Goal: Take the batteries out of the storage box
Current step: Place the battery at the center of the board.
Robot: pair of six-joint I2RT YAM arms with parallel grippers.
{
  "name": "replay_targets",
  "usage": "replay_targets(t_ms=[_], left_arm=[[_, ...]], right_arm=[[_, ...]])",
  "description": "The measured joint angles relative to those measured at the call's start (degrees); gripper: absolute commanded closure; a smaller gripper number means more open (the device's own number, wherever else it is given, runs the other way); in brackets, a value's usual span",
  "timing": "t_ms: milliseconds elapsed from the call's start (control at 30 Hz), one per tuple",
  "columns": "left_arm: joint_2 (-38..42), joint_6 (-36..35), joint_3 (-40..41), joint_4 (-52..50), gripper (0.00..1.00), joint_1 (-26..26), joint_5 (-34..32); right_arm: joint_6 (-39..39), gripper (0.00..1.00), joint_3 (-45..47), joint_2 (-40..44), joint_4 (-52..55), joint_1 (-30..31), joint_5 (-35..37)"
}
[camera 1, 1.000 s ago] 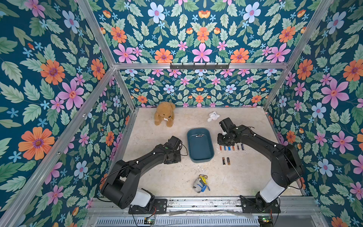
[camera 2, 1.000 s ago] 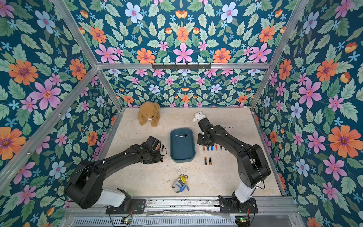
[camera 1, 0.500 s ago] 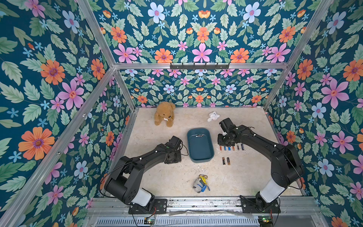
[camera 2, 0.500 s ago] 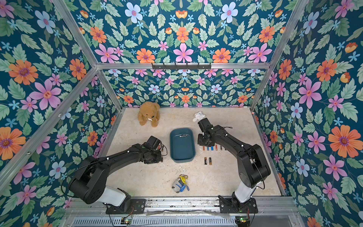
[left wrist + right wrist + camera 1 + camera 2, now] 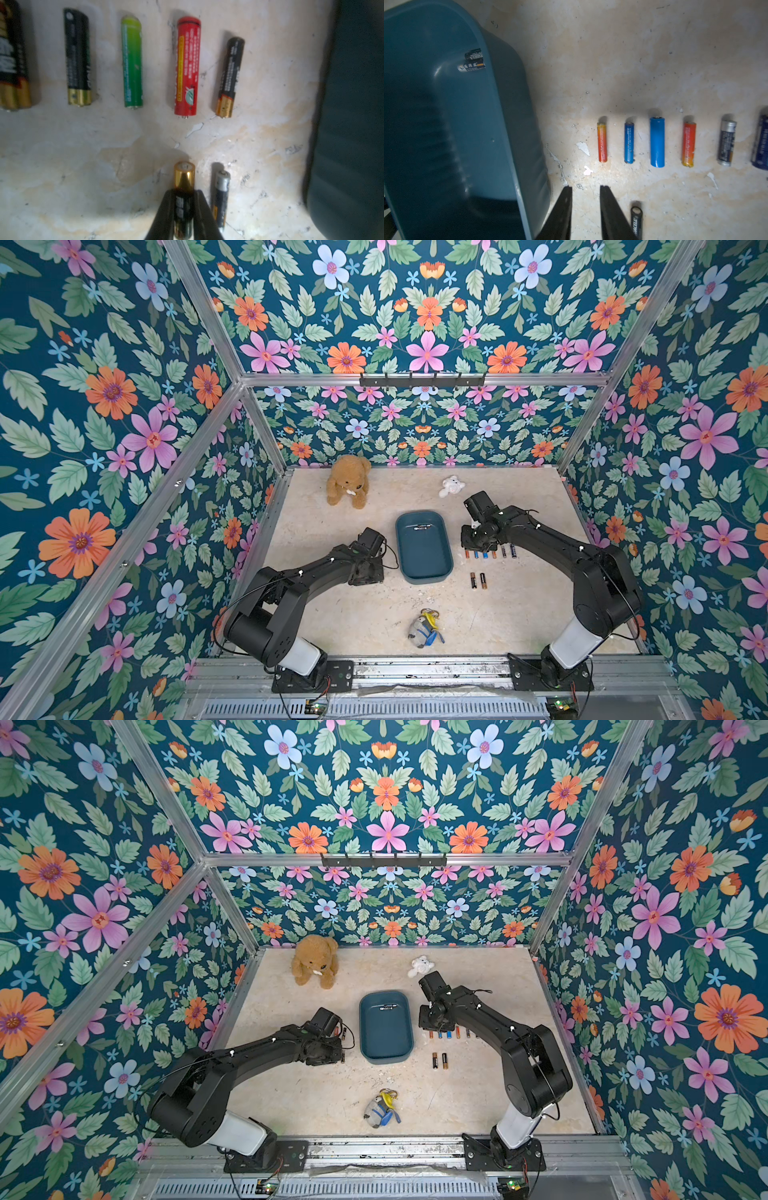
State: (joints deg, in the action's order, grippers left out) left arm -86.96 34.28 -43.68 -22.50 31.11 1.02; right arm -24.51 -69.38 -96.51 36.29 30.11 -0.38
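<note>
Now left fingers clamp a black gold-capped cylindrical battery mid-body (likely light, slick, rolls); right fingers apart, empty, at three o'clock of the teal plastic storage box.

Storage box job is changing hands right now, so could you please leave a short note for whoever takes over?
Left gripper: fingers shut on a black-and-gold battery, low over the table, left of the storage box.
Right gripper: open, empty, beside the box's right wall.
Done: a left row and a right row of batteries lie on the table, plus a pair nearer the robot.
To do: two black batteries lie at the box's far end. Set down the held one, then fetch those.
</note>
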Motion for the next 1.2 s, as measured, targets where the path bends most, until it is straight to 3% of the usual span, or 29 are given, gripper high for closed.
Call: replay_targets(t_ms=[1200], left_arm=[[0.94,-0.17,-1.49,-2.58,0.68,-0.35,-0.42]], right_arm=[[0.17,0.71,0.13,0.52,0.17,0.0,0.0]])
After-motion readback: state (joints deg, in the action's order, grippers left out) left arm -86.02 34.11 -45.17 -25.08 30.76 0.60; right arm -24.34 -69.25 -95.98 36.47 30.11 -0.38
